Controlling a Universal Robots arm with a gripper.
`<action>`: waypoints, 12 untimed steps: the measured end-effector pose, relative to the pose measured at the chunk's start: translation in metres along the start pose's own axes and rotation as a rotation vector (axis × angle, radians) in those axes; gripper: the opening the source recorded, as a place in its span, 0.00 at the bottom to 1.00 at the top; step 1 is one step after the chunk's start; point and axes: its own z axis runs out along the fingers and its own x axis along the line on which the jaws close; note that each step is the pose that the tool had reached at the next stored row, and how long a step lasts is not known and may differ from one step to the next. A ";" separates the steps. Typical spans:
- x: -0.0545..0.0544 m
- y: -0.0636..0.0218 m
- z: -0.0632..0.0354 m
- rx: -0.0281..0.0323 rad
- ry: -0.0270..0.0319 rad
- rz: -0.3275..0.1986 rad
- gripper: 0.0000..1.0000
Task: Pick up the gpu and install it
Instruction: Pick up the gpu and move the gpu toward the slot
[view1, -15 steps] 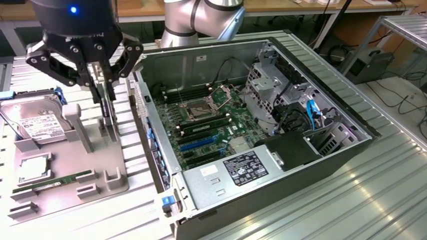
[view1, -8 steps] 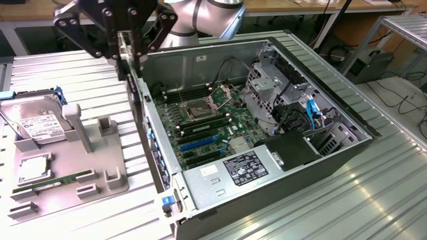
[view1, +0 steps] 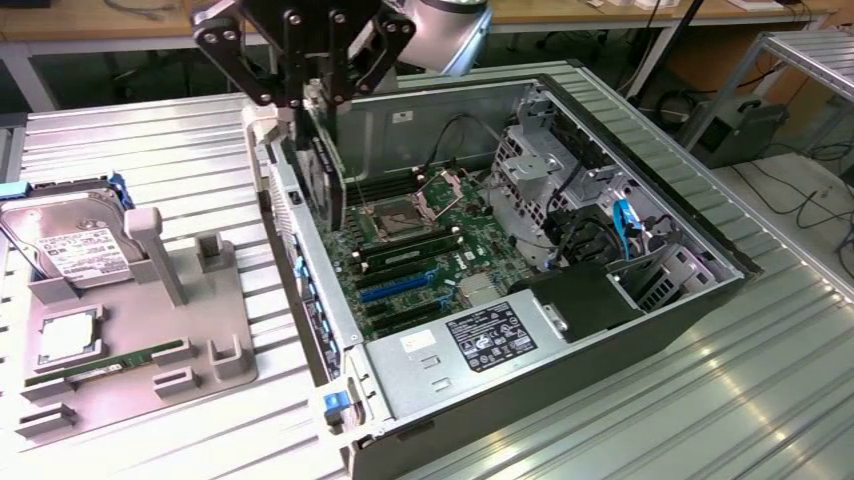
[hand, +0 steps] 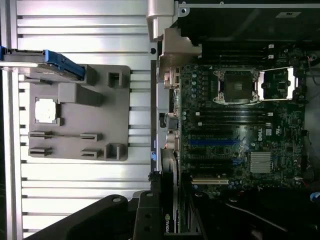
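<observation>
The gpu hangs on edge from my gripper, which is shut on its upper edge. The card is a thin black board held over the rear wall of the open computer case, above the motherboard. In the wrist view the gpu runs edge-on out from the gripper, with a green logo on it. It lies beside the motherboard, close to the blue expansion slot and the case's rear ports. The card's lower edge is above the slots, not seated.
A grey parts holder lies on the slatted table at the exterior view's left. It carries a silver hard drive, a CPU and a green RAM stick. The drive cage and the power supply fill the case's other side.
</observation>
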 end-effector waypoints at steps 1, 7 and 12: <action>-0.006 0.0000 -0.0001 0.0001 0.0003 0.000 0.26; -0.033 -0.0002 0.0044 0.0002 0.0019 0.000 0.26; -0.057 -0.0005 0.0136 0.0033 0.0025 0.000 0.26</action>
